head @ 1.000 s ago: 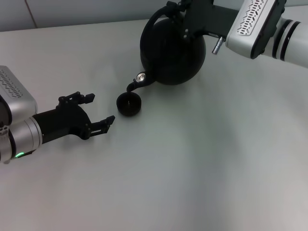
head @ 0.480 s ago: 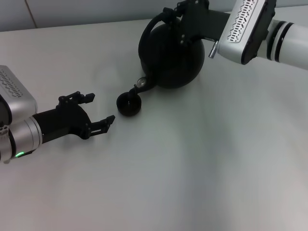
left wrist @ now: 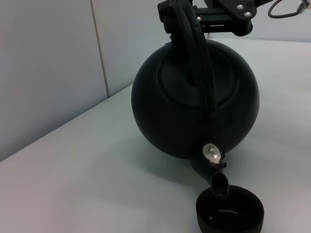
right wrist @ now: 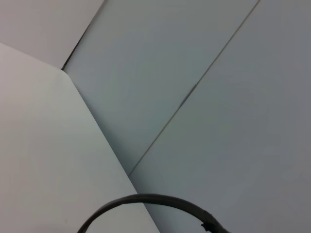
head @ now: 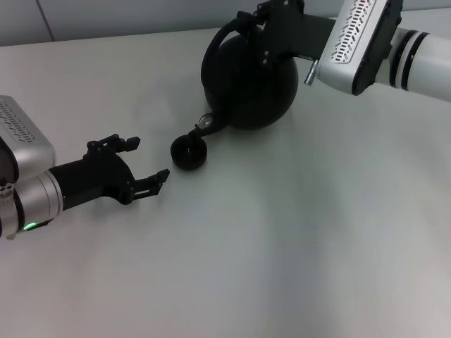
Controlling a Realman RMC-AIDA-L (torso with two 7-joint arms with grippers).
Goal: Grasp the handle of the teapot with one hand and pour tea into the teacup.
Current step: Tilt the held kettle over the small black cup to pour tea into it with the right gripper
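The round black teapot (head: 254,81) hangs tilted at the back of the table, and its short spout (head: 196,132) points down over the rim of the small black teacup (head: 189,153). My right gripper (head: 262,20) is shut on the top of the arched black handle (head: 220,36). My left gripper (head: 149,157) is open and empty, low over the table to the left of the teacup. The left wrist view shows the teapot (left wrist: 194,107), its handle (left wrist: 192,48), the spout (left wrist: 218,182) just above the teacup (left wrist: 229,211), and my right gripper (left wrist: 218,9). The right wrist view shows only an arc of the handle (right wrist: 146,200).
The pale table (head: 282,246) carries only the teapot and teacup. A grey wall (head: 127,14) runs along the table's back edge, just behind the teapot.
My right arm has shifted a little left and tipped the teapot further. The spout has come down closer over the teacup. The left arm has not moved.
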